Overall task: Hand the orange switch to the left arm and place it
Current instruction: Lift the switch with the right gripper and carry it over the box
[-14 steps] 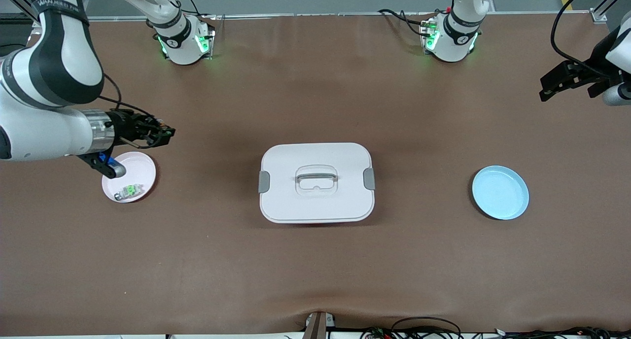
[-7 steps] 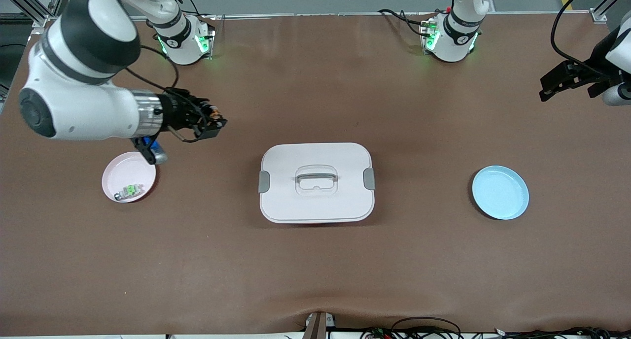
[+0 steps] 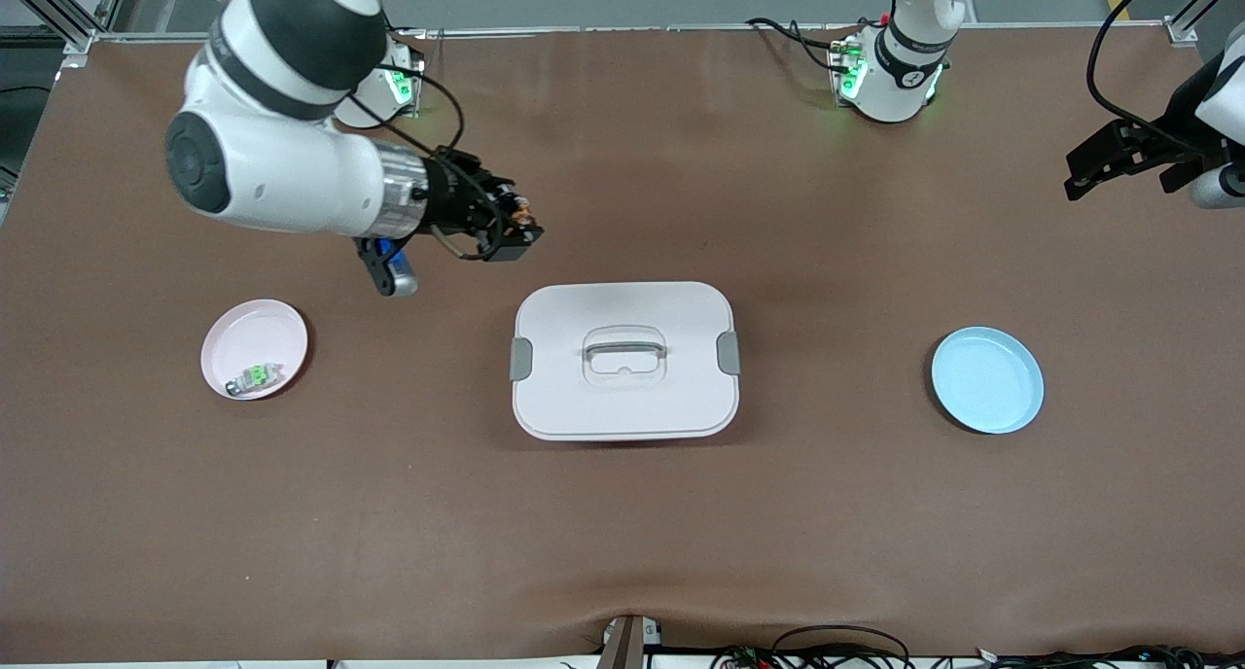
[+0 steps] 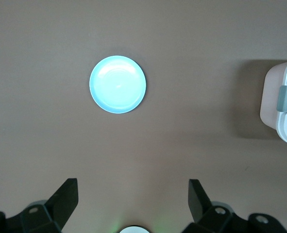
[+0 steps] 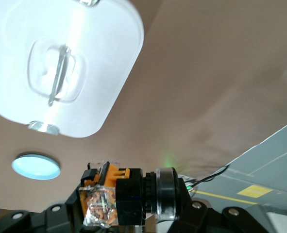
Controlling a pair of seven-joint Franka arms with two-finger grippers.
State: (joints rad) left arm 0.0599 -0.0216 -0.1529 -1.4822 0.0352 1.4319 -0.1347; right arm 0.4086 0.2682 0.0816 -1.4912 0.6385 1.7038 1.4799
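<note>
My right gripper (image 3: 514,237) is shut on the orange switch (image 3: 521,214), a black block with an orange centre and a clear end (image 5: 115,194). It hangs over the bare table just off the corner of the white box (image 3: 622,397) that faces the right arm's base. The right wrist view shows the box lid (image 5: 99,73) with its recessed handle. My left gripper (image 3: 1078,175) waits in the air at the left arm's end of the table. Its fingers (image 4: 65,194) stand wide apart with nothing between them.
A pink plate (image 3: 255,331) at the right arm's end holds a small green-and-grey component (image 3: 255,377). A light blue plate (image 3: 987,379) lies at the left arm's end, and shows in the left wrist view (image 4: 117,84). The box stands midway between the plates.
The right arm has swung from over the pink plate toward the box, carrying the orange switch. The left arm has not moved.
</note>
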